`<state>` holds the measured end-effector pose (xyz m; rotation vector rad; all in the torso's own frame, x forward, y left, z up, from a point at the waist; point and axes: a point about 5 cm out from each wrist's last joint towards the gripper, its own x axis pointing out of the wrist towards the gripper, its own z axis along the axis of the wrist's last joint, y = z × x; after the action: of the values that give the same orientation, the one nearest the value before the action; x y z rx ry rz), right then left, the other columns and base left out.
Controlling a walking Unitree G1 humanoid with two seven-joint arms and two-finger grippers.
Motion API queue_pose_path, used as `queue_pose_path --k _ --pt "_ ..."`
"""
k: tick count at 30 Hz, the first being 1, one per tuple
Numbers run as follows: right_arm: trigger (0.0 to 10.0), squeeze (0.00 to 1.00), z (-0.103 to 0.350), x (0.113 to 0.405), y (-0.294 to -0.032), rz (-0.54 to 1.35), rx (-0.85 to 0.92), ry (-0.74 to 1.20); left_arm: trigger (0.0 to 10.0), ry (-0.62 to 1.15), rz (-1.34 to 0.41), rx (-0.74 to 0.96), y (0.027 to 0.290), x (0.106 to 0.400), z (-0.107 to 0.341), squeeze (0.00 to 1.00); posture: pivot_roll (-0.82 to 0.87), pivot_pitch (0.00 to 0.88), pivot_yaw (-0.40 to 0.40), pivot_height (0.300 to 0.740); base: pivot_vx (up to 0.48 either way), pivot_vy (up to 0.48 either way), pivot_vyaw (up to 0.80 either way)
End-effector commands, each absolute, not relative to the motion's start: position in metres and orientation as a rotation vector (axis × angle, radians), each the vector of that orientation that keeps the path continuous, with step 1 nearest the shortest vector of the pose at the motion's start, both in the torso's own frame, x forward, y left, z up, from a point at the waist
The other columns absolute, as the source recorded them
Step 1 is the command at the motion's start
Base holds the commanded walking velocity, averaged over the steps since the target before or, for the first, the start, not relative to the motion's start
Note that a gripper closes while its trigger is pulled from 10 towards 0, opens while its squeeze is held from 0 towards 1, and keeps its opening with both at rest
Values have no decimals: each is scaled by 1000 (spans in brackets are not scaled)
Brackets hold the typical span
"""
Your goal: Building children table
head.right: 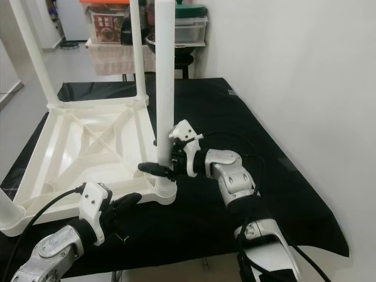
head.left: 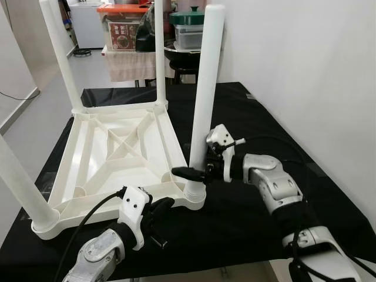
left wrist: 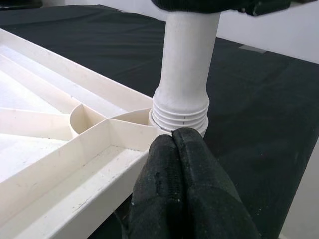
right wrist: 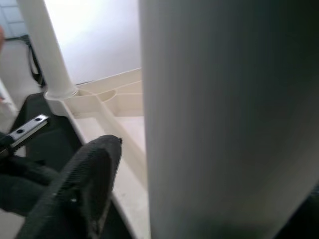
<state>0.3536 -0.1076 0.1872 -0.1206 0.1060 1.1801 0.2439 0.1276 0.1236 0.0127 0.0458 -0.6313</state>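
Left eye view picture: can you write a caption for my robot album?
Right gripper holds a white table leg upright in the upside-down tabletop's corner socket; left gripper hovers near its edge.

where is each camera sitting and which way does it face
Left eye view: on the head, looking down at the upturned table top on black cloth; both arms show.
Right eye view: the same scene, shared, slightly shifted.
Left wrist view: along the shut left end effector, at the table leg base.
Right wrist view: along the right end effector, clamped around that leg.
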Motion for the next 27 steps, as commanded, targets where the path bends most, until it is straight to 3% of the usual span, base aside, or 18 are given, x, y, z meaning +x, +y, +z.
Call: queue_pose_path --k 1,18,21,22,24,26,27 --pt "0 0 192 355 -106 1216 -91 89 10000 51 -633 28 128 242 123 0 63 0 -59 740 0 0 0" --pt "0 0 175 344 -122 1190 -30 99 10000 46 -632 14 127 242 125 0 27 0 -66 740 0 0 0" --pt "0 0 168 339 -122 1072 -34 117 10000 43 -632 9 128 242 126 0 13 0 -66 740 0 0 0" --pt "0 0 160 337 -117 941 -54 138 10000 43 -633 8 128 242 126 0 7 5 -64 740 0 0 0" --pt "0 0 148 337 -111 375 30 127 10000 43 -633 8 131 242 127 0 -14 13 -52 740 0 0 0" --pt "0 0 126 309 -90 318 56 255 10000 43 -633 5 133 244 127 0 -22 13 -46 740 0 0 0" --pt "0 0 134 304 -79 403 -87 190 10000 43 -633 4 133 244 127 0 -23 14 -39 740 0 0 0"
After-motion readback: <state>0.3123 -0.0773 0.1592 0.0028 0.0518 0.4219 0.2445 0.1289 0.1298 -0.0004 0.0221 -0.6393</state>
